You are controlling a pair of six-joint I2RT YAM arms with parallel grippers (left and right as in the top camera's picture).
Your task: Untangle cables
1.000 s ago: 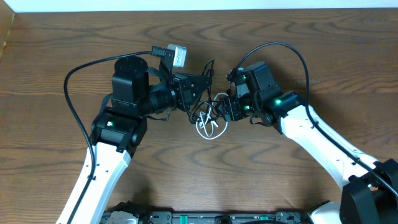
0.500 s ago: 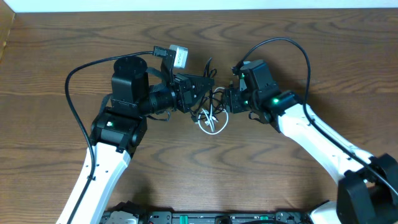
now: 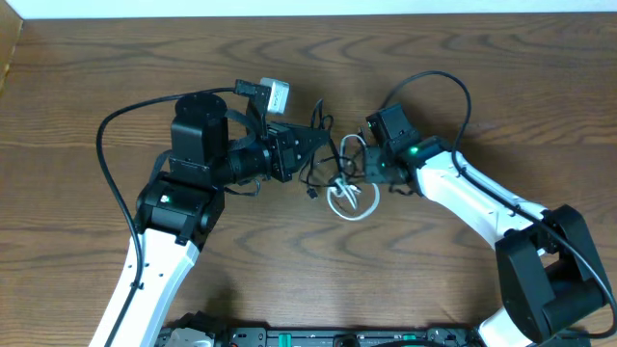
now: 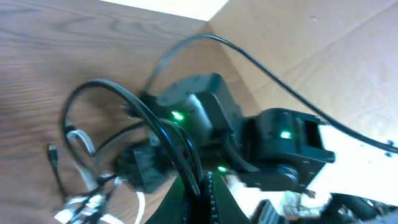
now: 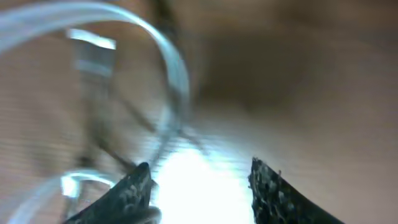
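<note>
Brown wood-grain table [image 3: 87, 67], carrying one knot of cords between two grippers.

Overhead view is showing the whole layout. The left gripper [image 3: 316, 145] is pointing right, and the black cables [image 3: 323, 172] are held in its tip. The white cable [image 3: 352, 200] is lying coiled on the wood below and to the right. The right gripper [image 3: 360, 166] is reaching in from the right, just above that coil.

Left wrist view is adding what the overhead is hiding. The black cables are arching up out of the left jaws, which are sitting closed and pinching them. A small plug [image 4: 52, 151] is showing at the left, and the right arm's black housing [image 4: 199, 115], green lights glowing, is blocking the ground behind.

Right wrist view is coming through heavily blurred. The white cable is looping across the top left, beyond the fingertips [image 5: 138, 184]. The right jaws are standing partly apart, with nothing visibly between them.
</note>
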